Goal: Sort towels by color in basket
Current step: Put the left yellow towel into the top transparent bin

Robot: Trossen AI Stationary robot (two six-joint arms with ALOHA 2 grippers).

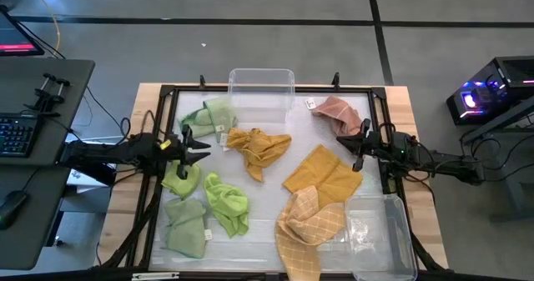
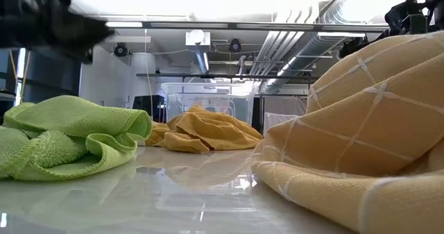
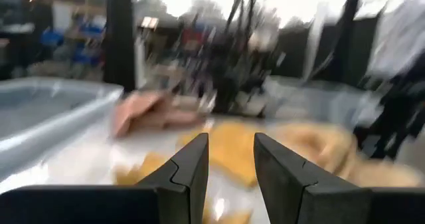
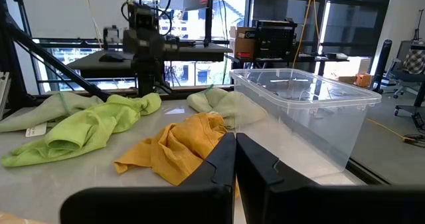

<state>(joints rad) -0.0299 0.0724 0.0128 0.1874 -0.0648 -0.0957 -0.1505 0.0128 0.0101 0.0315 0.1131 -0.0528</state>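
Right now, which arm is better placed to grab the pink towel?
Right, probably. The right gripper hovers just below the pink towel at the table's far right, jaws nearly shut, holding nothing. The left gripper sits across the table among the green towels.

Blurred pink towel [image 3: 143, 112] beyond fingers [image 3: 191, 174]

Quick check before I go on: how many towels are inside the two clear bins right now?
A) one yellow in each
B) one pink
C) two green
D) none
D: in the high view the far bin and the near-right bin hold no towel; the pink towel lies on the table beside the right gripper.
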